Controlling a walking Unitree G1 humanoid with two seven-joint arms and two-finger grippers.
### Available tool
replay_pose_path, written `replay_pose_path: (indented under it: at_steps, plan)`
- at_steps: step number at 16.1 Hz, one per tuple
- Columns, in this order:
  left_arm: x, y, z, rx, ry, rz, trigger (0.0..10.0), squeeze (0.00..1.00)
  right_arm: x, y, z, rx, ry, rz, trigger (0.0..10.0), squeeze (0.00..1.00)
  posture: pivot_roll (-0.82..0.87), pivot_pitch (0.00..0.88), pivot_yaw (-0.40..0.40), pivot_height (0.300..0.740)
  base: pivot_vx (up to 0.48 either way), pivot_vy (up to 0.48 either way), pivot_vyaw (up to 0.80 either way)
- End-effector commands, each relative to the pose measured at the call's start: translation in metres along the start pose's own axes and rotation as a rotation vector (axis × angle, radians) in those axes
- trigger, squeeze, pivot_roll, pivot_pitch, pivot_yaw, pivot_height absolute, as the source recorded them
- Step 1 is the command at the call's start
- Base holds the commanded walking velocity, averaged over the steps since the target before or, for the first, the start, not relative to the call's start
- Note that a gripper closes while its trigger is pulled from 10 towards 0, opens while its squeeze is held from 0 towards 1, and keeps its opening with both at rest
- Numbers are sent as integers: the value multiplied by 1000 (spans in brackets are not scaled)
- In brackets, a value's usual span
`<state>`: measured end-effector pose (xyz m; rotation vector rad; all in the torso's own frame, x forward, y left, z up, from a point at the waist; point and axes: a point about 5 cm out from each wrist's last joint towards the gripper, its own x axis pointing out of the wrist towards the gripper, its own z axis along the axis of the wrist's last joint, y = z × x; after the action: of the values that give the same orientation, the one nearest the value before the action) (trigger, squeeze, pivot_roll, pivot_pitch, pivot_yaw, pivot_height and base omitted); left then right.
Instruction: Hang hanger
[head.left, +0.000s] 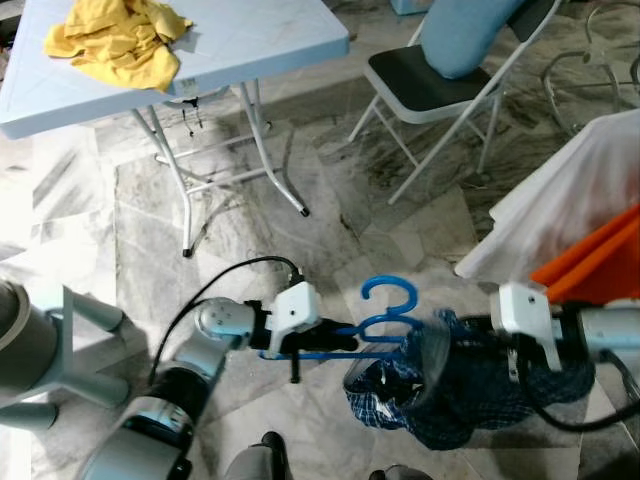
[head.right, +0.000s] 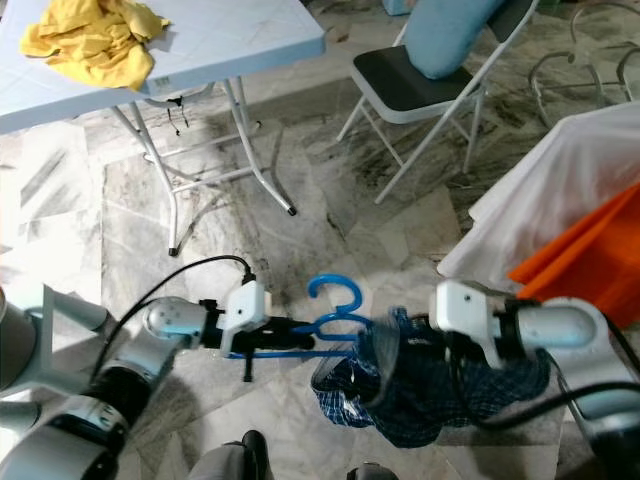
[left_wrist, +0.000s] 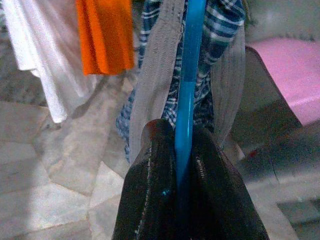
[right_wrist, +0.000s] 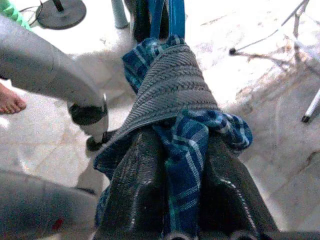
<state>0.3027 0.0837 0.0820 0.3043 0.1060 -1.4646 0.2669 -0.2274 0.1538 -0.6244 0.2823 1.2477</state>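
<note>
A blue plastic hanger (head.left: 385, 318) with its hook pointing away from me is held high over the marble floor. My left gripper (head.left: 335, 338) is shut on its bar, seen up close as the blue hanger bar (left_wrist: 186, 100) between the black fingers (left_wrist: 155, 170). A pair of blue plaid shorts (head.left: 450, 385) with a grey ribbed waistband (right_wrist: 170, 85) hangs bunched on the hanger's right side. My right gripper (right_wrist: 186, 150) is shut on the plaid shorts (right_wrist: 187, 145), reaching in from the right (head.right: 470, 320).
A light blue folding table (head.left: 250, 40) with a yellow cloth (head.left: 120, 40) stands at the far left. A folding chair (head.left: 440, 80) stands at the far middle. White cloth (head.left: 570, 200) and orange cloth (head.left: 600, 265) hang at the right. A bare foot (right_wrist: 10, 102) is on the floor.
</note>
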Motion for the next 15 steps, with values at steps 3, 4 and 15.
replay_pose_path:
  at_steps: [3,4,15]
  plan:
    - [-1,-4,-7,-56,-41,69,0,0,3,-14,-2,-27,-21,-72,10000,1000,-120,218,50,740,0,0,0]
    - [-1,-5,-9,-65,-48,98,0,0,3,-24,0,-32,-44,-134,10000,1000,-117,215,46,740,0,0,0]
    - [-1,0,-18,-16,-17,394,0,0,21,-56,1,-168,-5,-373,10000,1000,-106,208,30,740,0,0,0]
